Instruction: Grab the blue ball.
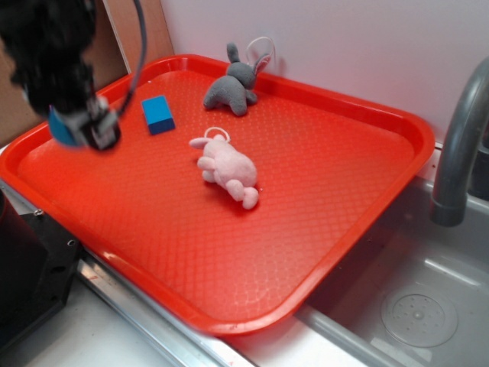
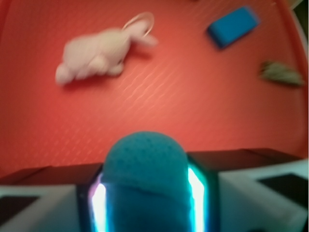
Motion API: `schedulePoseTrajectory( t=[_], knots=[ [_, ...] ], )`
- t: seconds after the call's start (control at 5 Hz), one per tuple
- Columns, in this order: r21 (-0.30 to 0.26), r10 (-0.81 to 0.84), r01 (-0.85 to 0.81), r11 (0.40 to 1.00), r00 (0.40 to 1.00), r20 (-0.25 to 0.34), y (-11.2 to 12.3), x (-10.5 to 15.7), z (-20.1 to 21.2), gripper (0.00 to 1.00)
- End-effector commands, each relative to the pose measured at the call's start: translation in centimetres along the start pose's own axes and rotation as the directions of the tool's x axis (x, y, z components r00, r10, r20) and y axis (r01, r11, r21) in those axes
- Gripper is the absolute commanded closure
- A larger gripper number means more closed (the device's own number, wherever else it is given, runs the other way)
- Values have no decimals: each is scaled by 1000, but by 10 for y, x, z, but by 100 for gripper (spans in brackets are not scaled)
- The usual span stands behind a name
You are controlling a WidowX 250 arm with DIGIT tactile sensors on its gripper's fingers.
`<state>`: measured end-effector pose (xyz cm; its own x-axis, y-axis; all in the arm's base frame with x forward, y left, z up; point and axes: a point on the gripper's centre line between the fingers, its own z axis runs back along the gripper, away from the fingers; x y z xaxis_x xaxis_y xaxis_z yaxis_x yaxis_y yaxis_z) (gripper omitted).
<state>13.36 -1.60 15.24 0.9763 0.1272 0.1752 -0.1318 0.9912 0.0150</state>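
Both fingers of my gripper (image 2: pixel 145 193) are closed on the blue ball (image 2: pixel 144 164) — lifted above the left side of the red tray (image 1: pixel 367 176) — so I judge the grab done.

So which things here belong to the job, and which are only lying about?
Belong to the job:
- blue ball, held between the pincer fingers

Only lying about:
- pink bunny
- grey bunny
- blue block
- red tray

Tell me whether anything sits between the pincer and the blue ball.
Nothing visible does. The blue ball is already clamped in the pincer, raised above the red tray. The pink bunny and blue block lie apart from it.
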Motion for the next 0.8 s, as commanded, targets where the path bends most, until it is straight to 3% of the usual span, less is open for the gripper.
schedulePoseTrajectory(
  t=[0.0, 0.2, 0.4, 0.6],
  knots=[
    [69, 224, -225, 972, 974, 18, 52, 32, 72, 100],
    [46, 252, -251, 967, 968, -7, 65, 50, 73, 100],
    [20, 185, -184, 983, 983, -9, 60, 64, 75, 100],
    [52, 50, -49, 997, 999, -4, 43, 76, 65, 100]
  ],
)
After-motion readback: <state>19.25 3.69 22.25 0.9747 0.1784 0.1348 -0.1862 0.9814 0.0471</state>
